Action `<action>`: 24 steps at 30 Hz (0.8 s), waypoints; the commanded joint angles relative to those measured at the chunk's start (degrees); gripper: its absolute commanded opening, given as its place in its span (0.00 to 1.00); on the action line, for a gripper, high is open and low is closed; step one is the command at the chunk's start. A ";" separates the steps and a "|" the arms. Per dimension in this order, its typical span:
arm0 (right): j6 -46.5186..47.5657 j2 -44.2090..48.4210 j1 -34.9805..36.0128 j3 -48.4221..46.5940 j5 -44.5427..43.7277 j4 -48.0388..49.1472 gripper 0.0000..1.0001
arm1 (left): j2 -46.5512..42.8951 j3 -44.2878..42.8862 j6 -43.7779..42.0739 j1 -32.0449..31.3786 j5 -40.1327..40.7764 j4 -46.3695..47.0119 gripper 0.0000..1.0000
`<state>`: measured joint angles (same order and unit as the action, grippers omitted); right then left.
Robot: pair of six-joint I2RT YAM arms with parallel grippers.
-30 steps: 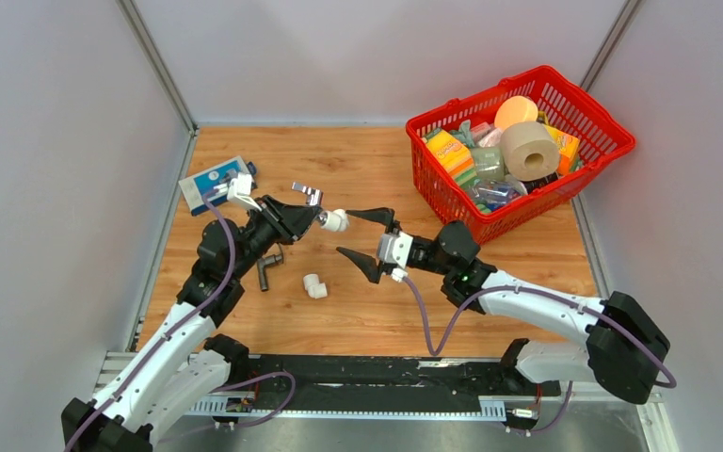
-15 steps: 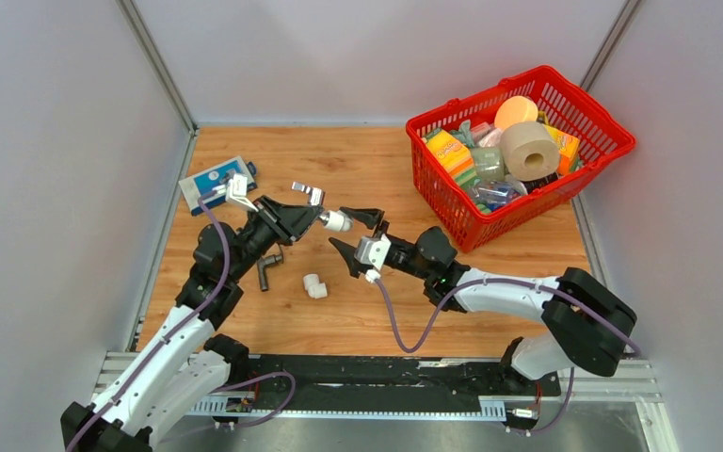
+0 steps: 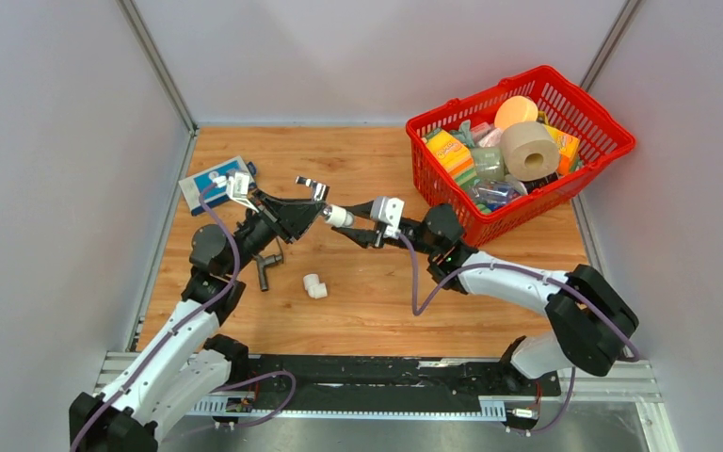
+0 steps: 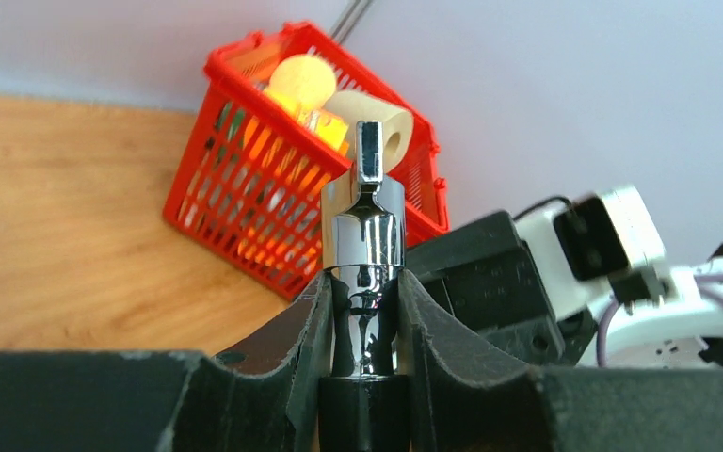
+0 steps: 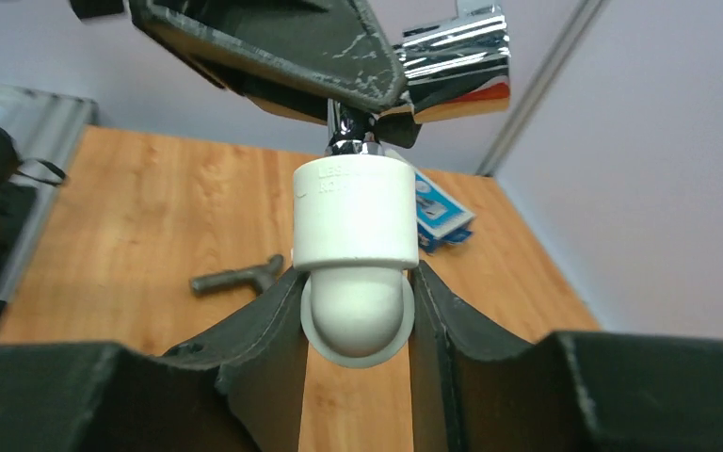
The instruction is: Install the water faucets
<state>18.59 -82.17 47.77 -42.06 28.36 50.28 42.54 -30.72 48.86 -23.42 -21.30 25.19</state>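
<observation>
You can read almost no writing here. The white elbow fitting (image 5: pixel 356 212) has raised lettering across its collar, but it is too faint to make out. The blue and white packet (image 3: pixel 215 182) at the far left of the counter (image 3: pixel 377 301) carries print that is too small to read.

You have one container, the red basket (image 3: pixel 579 184) at the far right. It is heaped with a paper roll (image 3: pixel 529 149), an orange ball (image 3: pixel 516 111), a yellow and green sponge (image 3: pixel 452 151) and some clear plastic pieces underneath that you cannot tell apart.

There are two faucets. The chrome faucet (image 4: pixel 365 231) is off the counter, with your left pincer (image 4: pixel 365 287) closed on its shiny body. Its small handle sticks out past the fingertips. The dark grey faucet (image 3: pixel 265 268) lies on the wood below the left arm, untouched.

There are also two white elbows. The first sits on the end of the chrome faucet, and your right pincer (image 5: pixel 356 282) is closed on its rounded bend, one finger pressed to each side. The second elbow fitting (image 3: pixel 314 285) lies loose on the counter, just right of the dark grey faucet.
</observation>
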 commanded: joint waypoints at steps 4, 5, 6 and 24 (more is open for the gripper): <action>-31.58 3.15 -3.12 -9.00 14.61 -3.87 0.00 | 4.73 1.98 -15.62 1.18 -17.44 29.11 0.00; -32.99 3.24 -3.47 -9.61 14.97 -4.66 0.00 | 4.91 2.15 -16.25 1.44 -18.68 30.26 0.00; -34.83 3.25 -3.73 -10.14 15.41 -5.71 0.00 | 5.44 2.59 -16.95 1.45 -20.52 31.92 0.00; -22.48 7.37 -4.53 -7.60 4.26 -11.78 0.57 | -6.51 3.39 -16.96 1.89 -1.30 9.02 0.00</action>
<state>-8.84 -79.77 43.38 -50.72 41.76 38.13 37.78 -25.02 34.63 -21.56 -30.61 42.44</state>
